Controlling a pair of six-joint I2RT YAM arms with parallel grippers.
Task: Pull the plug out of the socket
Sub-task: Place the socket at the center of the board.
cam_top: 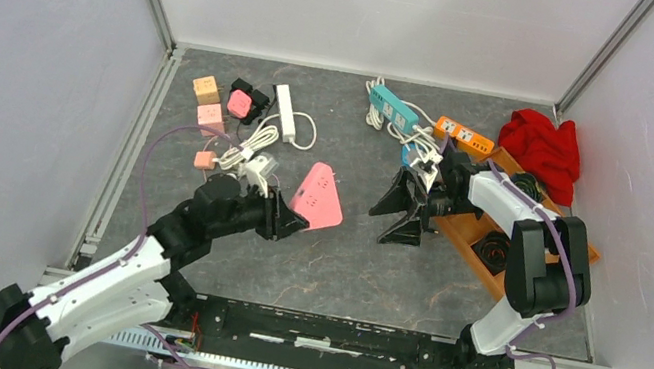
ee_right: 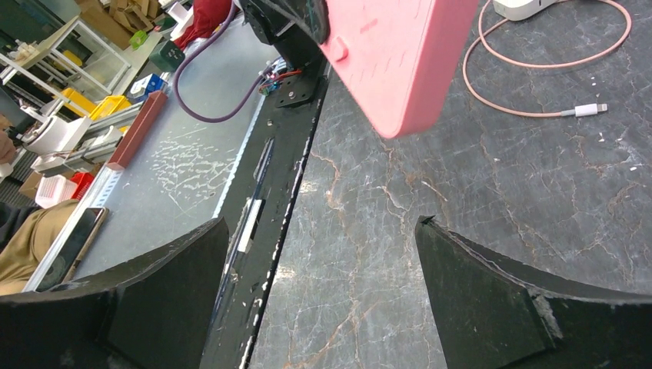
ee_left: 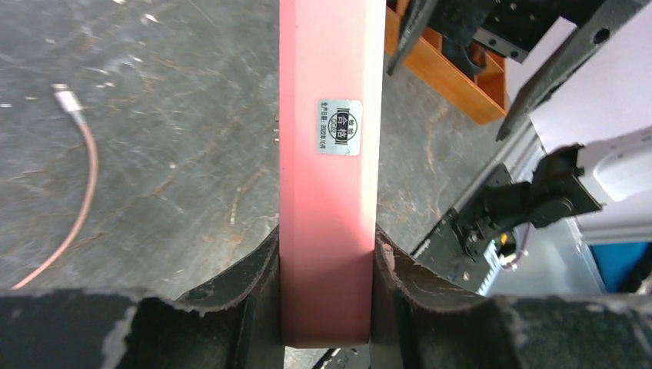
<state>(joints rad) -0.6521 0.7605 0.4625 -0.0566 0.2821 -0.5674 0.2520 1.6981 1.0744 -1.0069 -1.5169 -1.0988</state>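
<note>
The left claw (cam_top: 282, 216) is clamped on one end of the pink socket block (cam_top: 320, 199). In the left wrist view both dark fingers (ee_left: 257, 269) press against its narrow sides, just below a small silver label (ee_left: 339, 127). The block juts out from the claw towards the middle of the dark marbled surface (cam_top: 339, 268). In the right wrist view its far corner hangs above that surface. From these views it cannot be told which item is the plug.

The right claw (cam_top: 402, 216) faces the block from the other side, well apart from it. Its fingers (ee_right: 492, 300) are spread wide with only bare surface between them.

Beyond the pink block lies a white charger (ee_right: 523, 6), trailing a pink cable (ee_right: 492, 84) whose connector (ee_right: 588, 110) rests loose on the surface. At the far left are several small cube sockets (cam_top: 211, 116) and a white power strip (cam_top: 285, 111). At the far right are a teal power strip (cam_top: 392, 107) and an orange power strip (cam_top: 464, 135). A red cloth (cam_top: 543, 146) is bunched in the far right corner. An orange wooden tray (cam_top: 471, 235) sits under the right arm.
</note>
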